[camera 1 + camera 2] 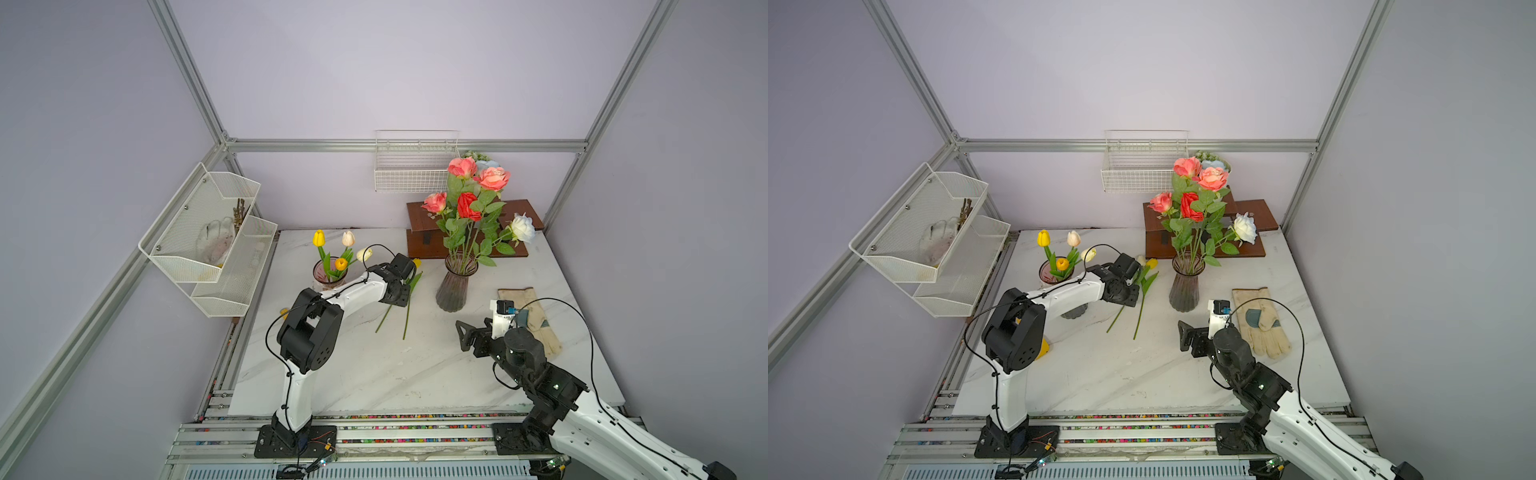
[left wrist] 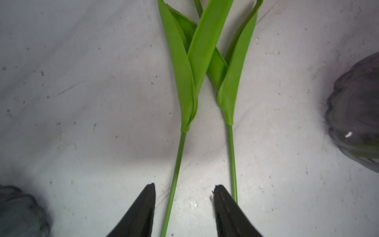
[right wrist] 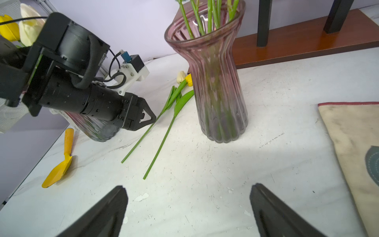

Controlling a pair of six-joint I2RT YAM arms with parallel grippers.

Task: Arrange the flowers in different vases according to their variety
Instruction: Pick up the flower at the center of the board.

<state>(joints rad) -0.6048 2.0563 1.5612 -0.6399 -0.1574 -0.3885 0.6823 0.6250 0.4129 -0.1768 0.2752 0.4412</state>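
Left gripper (image 2: pixel 184 185) straddles one tulip stem (image 2: pixel 177 164); rose vase (image 1: pixel 455 286) stands near.

Pale lilac walls (image 1: pixel 374 62) and silver aluminium struts (image 1: pixel 519 145) enclose a white marble-patterned counter (image 1: pixel 374 374). A white wire basket (image 1: pixel 415 174) hangs on the back wall, a white two-tier mesh rack (image 1: pixel 195 249) on the side wall.

i see two loose tulips (image 3: pixel 160 146) lying on the table (image 1: pixel 374 374) between the tulip vase (image 1: pixel 319 276), left, and the rose vase (image 1: pixel 453 291), right. behind the rose vase sits a wooden stand (image 1: pixel 424 232); right of it lies a glove (image 1: pixel 1264 332); before the tulip vase, a trowel (image 3: pixel 58 170).
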